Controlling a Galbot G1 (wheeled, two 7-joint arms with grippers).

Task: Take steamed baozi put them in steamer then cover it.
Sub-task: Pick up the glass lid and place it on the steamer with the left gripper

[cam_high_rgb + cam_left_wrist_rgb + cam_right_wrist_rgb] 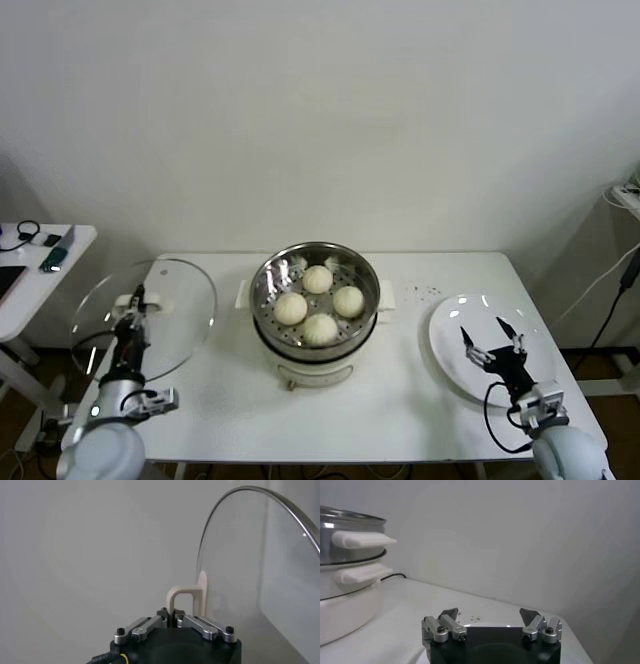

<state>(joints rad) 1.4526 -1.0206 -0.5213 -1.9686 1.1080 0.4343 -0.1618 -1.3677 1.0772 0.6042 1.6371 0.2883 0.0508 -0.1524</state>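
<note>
Several cream-white baozi (319, 303) lie on the perforated tray inside the steel steamer (268, 322) at the table's middle. A round glass lid (185, 300) is held up at the table's left side, tilted. My left gripper (135, 302) is shut on the lid's cream handle (182, 596); the lid's glass and steel rim (240, 530) rise beside it. My right gripper (490, 342) is open and empty over the flat white plate (450, 350) at the right. The steamer's side handles (362, 540) show in the right wrist view.
A white side table (30, 275) with small devices and cables stands at the far left. The steamer's cord (395, 575) runs behind its base. A few dark specks (428, 292) lie on the table between steamer and plate.
</note>
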